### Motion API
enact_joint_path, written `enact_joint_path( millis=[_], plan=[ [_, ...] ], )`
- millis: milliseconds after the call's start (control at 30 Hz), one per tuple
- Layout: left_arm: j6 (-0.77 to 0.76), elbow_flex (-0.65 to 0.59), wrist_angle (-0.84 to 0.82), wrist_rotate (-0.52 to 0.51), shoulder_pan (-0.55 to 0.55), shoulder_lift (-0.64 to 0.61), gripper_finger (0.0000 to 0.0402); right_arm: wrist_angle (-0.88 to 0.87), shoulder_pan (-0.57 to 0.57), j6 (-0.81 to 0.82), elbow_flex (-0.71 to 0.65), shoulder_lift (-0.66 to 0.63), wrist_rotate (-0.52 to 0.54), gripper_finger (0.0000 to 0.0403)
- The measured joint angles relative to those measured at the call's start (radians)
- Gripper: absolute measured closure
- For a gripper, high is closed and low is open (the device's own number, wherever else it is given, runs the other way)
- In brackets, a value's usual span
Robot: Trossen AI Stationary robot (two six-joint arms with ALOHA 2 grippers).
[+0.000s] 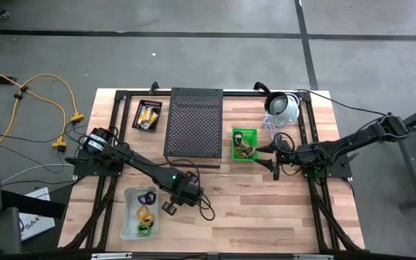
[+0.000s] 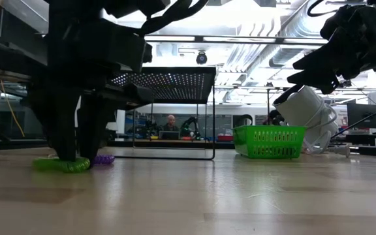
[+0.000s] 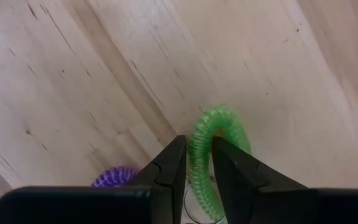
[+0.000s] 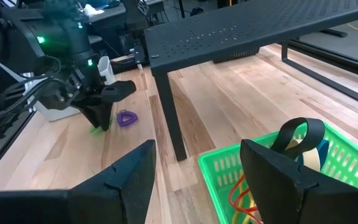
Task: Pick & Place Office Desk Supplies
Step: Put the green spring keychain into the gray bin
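One green coil loop (image 3: 216, 134) sits pinched between the left gripper (image 3: 196, 165) jaws, down on the table (image 3: 104, 74). It looks light, springy and soft; grip across the coil strand. Right gripper (image 4: 194, 165) waits partly open over the green basket (image 4: 229, 168).

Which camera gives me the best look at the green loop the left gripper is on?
The left wrist view: the green loop fills the middle, pinched between the left gripper's fingers on the table. The low view shows it flat under the gripper. The right wrist view shows only a green speck. The high view hides it.

Green loop (image 3: 211, 144) partly hidden behind left tool (image 3: 197, 163)
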Motion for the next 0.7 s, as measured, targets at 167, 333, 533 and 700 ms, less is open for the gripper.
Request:
enact_joint_path(
  millis=[167,333,533,700],
  plan=[
    [0.0,0.0,0.0,0.001,0.0,0.0,0.0329,0.0,0.0,0.0,0.0,0.0,0.0,0.018],
    [0.0,0.0,0.0,0.0,0.0,0.001,0.0345,0.0,0.0,0.0,0.0,0.0,0.0,0.018],
    [0.0,-0.001,0.0,-0.001,0.0,0.001,0.0362,0.0,0.0,0.0,0.0,0.0,0.0,0.018],
    [0.0,-0.001,0.0,-0.001,0.0,0.001,0.0363,0.0,0.0,0.0,0.0,0.0,0.0,0.018]
  ],
)
